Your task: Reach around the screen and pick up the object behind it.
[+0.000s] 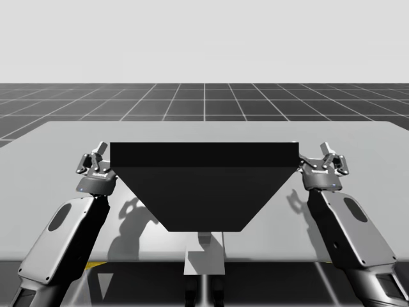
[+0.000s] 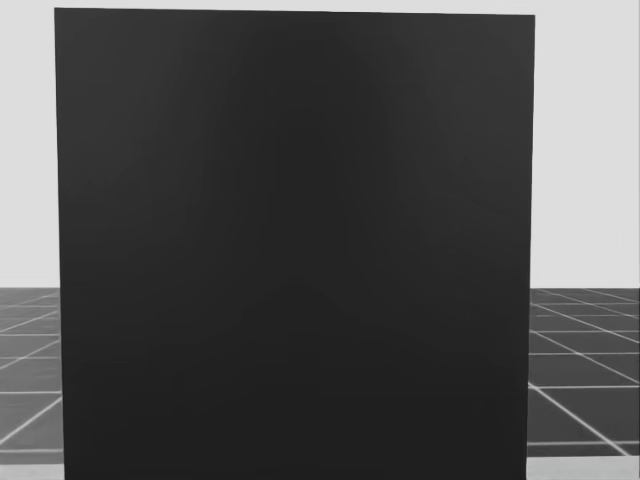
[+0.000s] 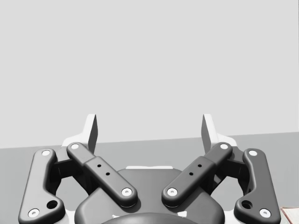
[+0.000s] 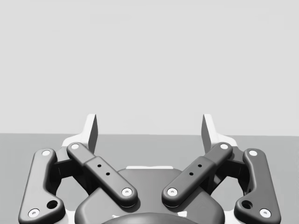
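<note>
Screen [image 1: 204, 185] stands upright on the grey table [image 1: 204, 131].

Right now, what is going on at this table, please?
A black screen stands on the grey table, in front of the robot. The left gripper hovers beside the screen's left edge, and the right gripper beside its right edge. Both grippers are open and hold nothing. The screen hides whatever lies behind it, and neither arm has yet reached around it.
</note>
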Robot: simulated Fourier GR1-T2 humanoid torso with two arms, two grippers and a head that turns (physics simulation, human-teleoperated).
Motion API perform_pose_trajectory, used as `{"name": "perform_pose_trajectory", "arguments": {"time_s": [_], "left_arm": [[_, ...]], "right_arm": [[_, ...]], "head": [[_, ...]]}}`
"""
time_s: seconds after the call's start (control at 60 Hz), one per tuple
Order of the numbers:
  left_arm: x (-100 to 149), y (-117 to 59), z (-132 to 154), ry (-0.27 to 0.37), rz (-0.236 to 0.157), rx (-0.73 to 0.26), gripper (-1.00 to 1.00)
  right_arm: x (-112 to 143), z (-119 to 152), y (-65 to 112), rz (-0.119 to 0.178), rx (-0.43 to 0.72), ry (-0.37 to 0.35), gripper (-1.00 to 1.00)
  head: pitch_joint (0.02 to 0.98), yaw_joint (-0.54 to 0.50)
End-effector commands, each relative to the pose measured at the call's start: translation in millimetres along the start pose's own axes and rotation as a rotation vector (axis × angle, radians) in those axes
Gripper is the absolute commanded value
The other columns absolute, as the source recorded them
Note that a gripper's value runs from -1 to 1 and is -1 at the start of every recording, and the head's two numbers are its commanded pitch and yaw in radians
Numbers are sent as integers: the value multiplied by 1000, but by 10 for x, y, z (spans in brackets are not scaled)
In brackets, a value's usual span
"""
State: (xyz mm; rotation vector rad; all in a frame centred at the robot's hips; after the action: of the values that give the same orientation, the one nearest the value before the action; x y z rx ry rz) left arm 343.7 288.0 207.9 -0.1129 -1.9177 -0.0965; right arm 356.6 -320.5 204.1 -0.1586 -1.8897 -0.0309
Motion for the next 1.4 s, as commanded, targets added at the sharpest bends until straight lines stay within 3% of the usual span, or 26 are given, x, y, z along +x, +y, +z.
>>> {"name": "perform_pose_trajectory", "arguments": {"time_s": [0.017, 0.1, 0.167, 0.183, 0.217, 0.283, 0.35, 0.417, 0.467, 0.667, 0.75, 0.833, 0.9, 1.067, 1.2, 1.4], "left_arm": [[-3, -6, -1, 1, -3, -4, -1000], [-2, -14, 0, 11, 4, -11, -1000], [-12, -28, -2, 50, 13, -46, -1000], [-17, -32, -2, 82, 20, -82, -1000], [-20, -36, 1, 105, 30, -114, -1000], [8, -40, 28, 165, 46, -183, -1000], [76, -47, 75, 188, 37, -242, -1000], [145, -44, 129, 206, 52, -298, -1000], [207, -37, 189, 235, 64, -356, -1000], [312, 1, 440, 332, 102, -518, -1000], [326, 3, 531, 365, 101, -560, -1000], [302, -12, 610, 403, 70, -603, -1000], [267, -30, 631, 415, 52, -613, -1000], [91, -153, 589, 437, 25, -598, -1000], [-53, -292, 502, 453, 34, -602, -1000], [-213, -464, 315, 435, 58, -572, -1000]], "right_arm": [[-26, 29, 31, 17, -7, 9, -1000], [-26, 35, 46, 7, 56, 19, -1000], [-33, 37, 61, 17, 88, 43, -1000], [-21, 43, 68, -10, 115, 65, -1000], [-11, 55, 78, -29, 135, 75, -1000], [18, 95, 93, -29, 201, 75, -1000], [71, 144, 68, -93, 263, 96, -1000], [116, 187, 24, -98, 317, 88, -1000], [153, 236, -24, -85, 355, 76, -1000], [213, 379, -172, -86, 506, 70, -1000], [218, 411, -215, -92, 554, 65, -1000], [221, 450, -230, -112, 628, 53, -1000], [215, 469, -214, -117, 672, 46, -1000], [180, 525, -118, -83, 794, 25, -1000], [140, 561, -52, -53, 827, 23, -1000], [117, 575, -41, -51, 835, 21, -1000]], "head": [[41, -31], [42, -30], [46, -30], [49, -30], [50, -31], [50, -33], [51, -33], [55, -34], [59, -35], [67, -38], [68, -36], [66, -34], [67, -34], [70, -29], [72, -27], [80, -24]]}}
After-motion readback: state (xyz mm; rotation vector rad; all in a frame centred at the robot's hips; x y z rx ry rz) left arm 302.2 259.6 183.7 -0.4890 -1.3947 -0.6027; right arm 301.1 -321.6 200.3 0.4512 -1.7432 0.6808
